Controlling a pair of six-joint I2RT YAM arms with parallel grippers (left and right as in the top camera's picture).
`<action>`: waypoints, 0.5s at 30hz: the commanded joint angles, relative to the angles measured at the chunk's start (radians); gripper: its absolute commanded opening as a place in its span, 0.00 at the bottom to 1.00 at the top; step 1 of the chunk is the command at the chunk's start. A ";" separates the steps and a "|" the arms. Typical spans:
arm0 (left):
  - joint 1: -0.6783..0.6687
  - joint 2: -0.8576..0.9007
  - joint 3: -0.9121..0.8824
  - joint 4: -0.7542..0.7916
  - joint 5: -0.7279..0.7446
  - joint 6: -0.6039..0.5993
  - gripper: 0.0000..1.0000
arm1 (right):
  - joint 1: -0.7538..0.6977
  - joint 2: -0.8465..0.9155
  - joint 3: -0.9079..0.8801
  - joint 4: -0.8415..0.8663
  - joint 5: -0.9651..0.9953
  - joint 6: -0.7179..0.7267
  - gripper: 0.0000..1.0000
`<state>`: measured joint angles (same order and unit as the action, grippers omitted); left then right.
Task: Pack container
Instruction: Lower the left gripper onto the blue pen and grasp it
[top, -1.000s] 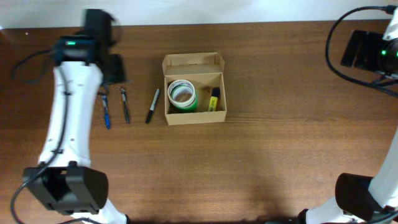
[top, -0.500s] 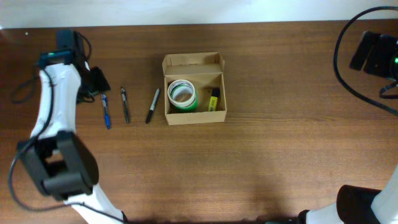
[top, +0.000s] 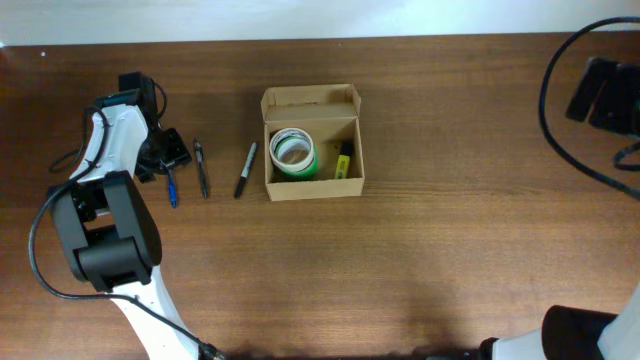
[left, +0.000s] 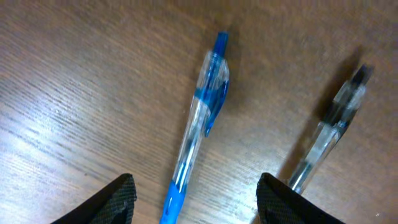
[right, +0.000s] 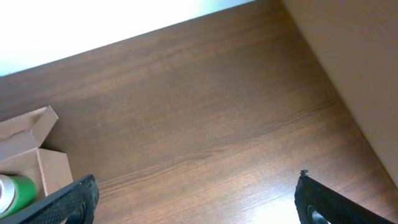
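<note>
left hand (top: 166, 157) is down low at the left end of the desk (top: 420, 260), fingers (left: 115, 202) parted a fair way and nothing gripped. on the wrist view they straddle the near end of a blue pen (left: 202, 118) lying flat on the wood, and i can't tell whether they touch it. just to the right, a clear-barrelled black pen (left: 329, 130) lies apart from the blue one. next along, a black marker (top: 245, 170) lies at a slant just beside the container (top: 315, 188). the container sits left of the desk's middle, towards the far edge, its flap lid (top: 310, 98) folded back and open. inside, a green roll of tape (top: 293, 152) fills the left part and a yellow highlighter (top: 344, 163) lies by the right wall. over at the far right edge, right hand (top: 605, 95) hangs with its jaws spread wide, empty, well apart from the container.
</note>
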<state>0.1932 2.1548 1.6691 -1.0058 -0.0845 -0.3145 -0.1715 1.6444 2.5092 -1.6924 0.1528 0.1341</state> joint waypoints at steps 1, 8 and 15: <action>0.006 0.031 0.001 0.015 0.010 -0.030 0.62 | -0.008 -0.024 -0.002 -0.006 0.016 0.000 0.99; 0.006 0.050 0.001 0.032 0.011 -0.032 0.61 | -0.008 -0.033 -0.002 -0.006 0.017 0.000 0.99; 0.006 0.055 0.001 0.026 0.019 -0.009 0.56 | -0.008 -0.034 -0.002 -0.006 0.017 0.000 0.99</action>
<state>0.1932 2.1990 1.6691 -0.9783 -0.0811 -0.3363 -0.1715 1.6302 2.5092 -1.6924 0.1532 0.1341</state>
